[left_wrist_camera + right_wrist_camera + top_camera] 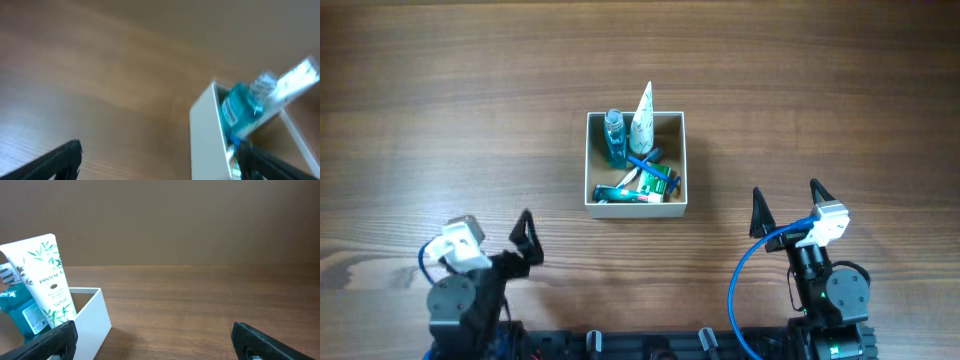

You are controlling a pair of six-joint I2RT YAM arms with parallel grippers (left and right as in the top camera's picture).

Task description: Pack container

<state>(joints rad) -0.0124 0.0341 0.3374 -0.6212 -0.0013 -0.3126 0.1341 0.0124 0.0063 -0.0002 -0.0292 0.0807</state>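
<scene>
While left hand (157,150) and right hand (786,192) gape empty, the square container (635,209) faces upward.

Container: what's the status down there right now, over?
Left fingers open, empty. Right fingers open, empty. Container holding blue bottle, white tube, smaller items. Nothing between it and either arm.

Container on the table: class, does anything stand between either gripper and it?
Nothing visible does. Only bare table lies between the container and the left gripper, and likewise the right gripper. Both grippers are open, empty and apart from it; the toiletries sit inside the container.
</scene>
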